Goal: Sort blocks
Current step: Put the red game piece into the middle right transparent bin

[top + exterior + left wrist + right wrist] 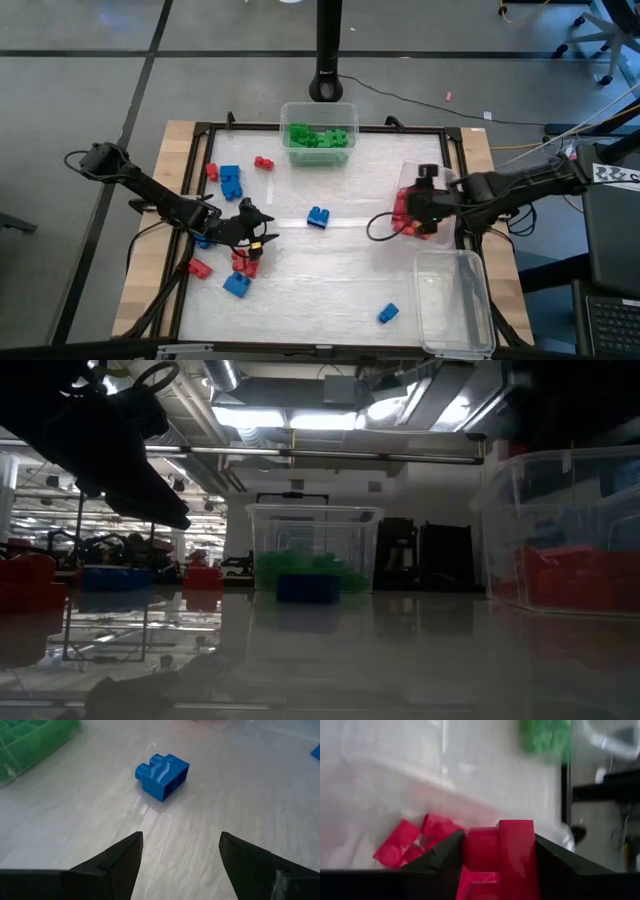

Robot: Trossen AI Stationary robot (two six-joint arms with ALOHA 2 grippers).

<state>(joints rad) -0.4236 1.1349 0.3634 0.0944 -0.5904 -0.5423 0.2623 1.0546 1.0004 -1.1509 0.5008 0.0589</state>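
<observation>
Red brick (501, 855) clamped between the fingers of the right gripper (412, 212), held over the clear tub of red bricks (404, 180) at the right side of the table (330, 290). Step in hand, as judged: depositing a red piece with its own colour. More red pieces (410, 842) visible in the tub below the held one.

Next move for the right arm, as judged: spread the fingers while above the tub's open top, so that the brick drops inside the walls and not onto the rim.

Left gripper (252, 228) low over the left half of the table, fingers spread wide and holding nothing. Directly ahead of it in the left wrist view: a blue brick (162, 774), lying alone on the table near its middle, apart from the fingers. Likely next pick for the left arm: advance, straddle the brick, then close. Fingers to meet flat sides, not the studs.

Remaining work on the table:
- red and blue bricks clustered just beside the left gripper (240, 272);
- blue (230, 181) and red (264, 163) pieces toward the back left;
- one blue brick (388, 313) near the front, just beside the empty clear tub (455, 300).

Green bricks (320, 137) already gathered in the tub at the back centre. Sorting judged partly done; blue not yet started.
</observation>
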